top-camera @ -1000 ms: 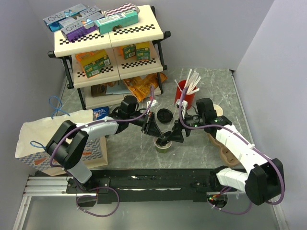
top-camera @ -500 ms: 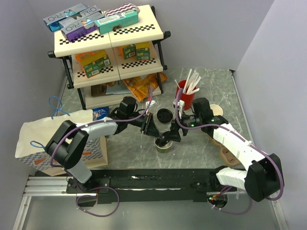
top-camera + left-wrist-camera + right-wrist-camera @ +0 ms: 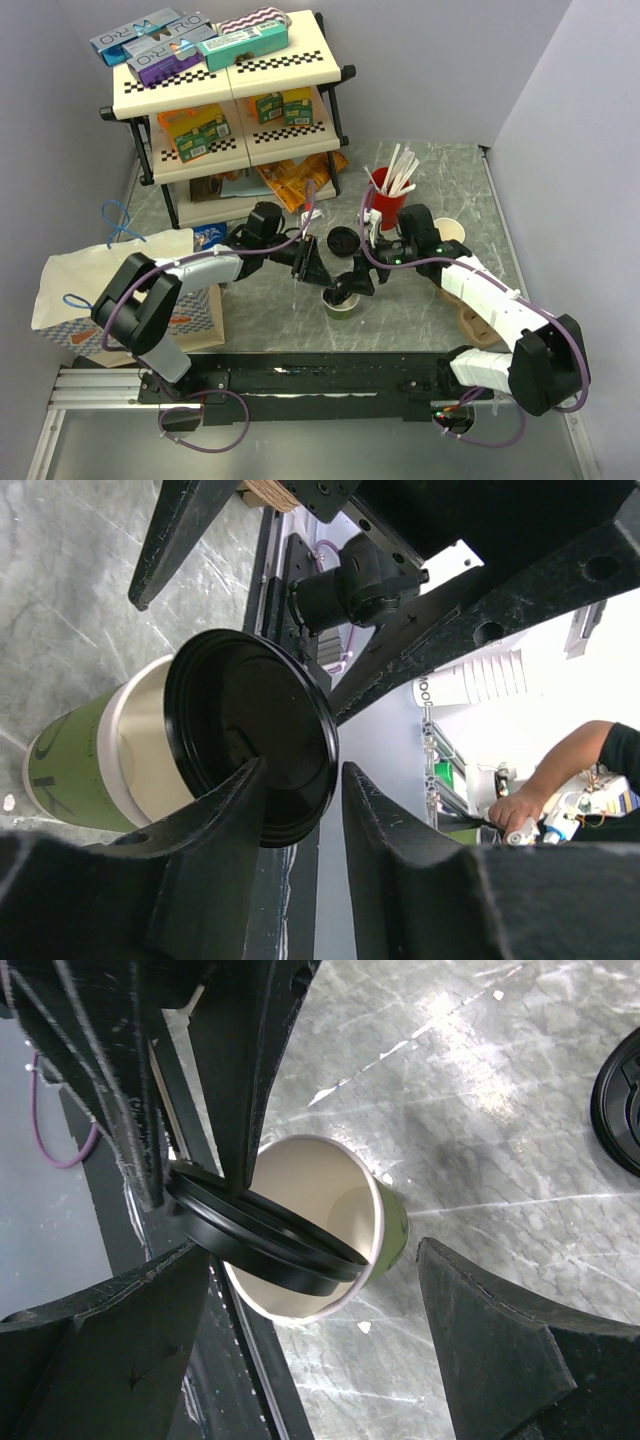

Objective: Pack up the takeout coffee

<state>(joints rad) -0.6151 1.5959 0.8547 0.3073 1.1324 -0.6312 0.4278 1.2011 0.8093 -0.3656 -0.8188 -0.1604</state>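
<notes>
Cup (image 3: 385, 1210): green paper, upright on the table (image 3: 450, 170) between the two grippers, near the front edge. Its cream inside looks empty.
Lid (image 3: 250, 740): black, tilted, one edge low on the cup's rim and the other raised (not seated).
Left gripper (image 3: 300, 780): its fingers are parted around the lid's raised edge. The left wrist view shows a sliver of gap on one side, so it is not pinching.
Right gripper (image 3: 315, 1250): spread wide, one finger on either side of the cup and neither touching it.
Step (a judgement): capping the cup, with bagging yet to come.
Risk, lid: with nothing clamping it, the slanted lid could slide off the rim or drop into the cup.
Risk, cup: a push on the high edge alone could tip the light cup, since the right fingers are not bracing it.
Risk, seal: a half-snapped lid may pop off when the cup is lifted.
Spare lid (image 3: 343, 241): also black, flat on the table just behind the cup.
Red cup (image 3: 385, 208): holds white sticks.
Bag (image 3: 90, 280): paper, standing at the left. Its contents cannot be seen.
Shelf (image 3: 230, 85): boxes on top, with packets on the tiers below.
</notes>
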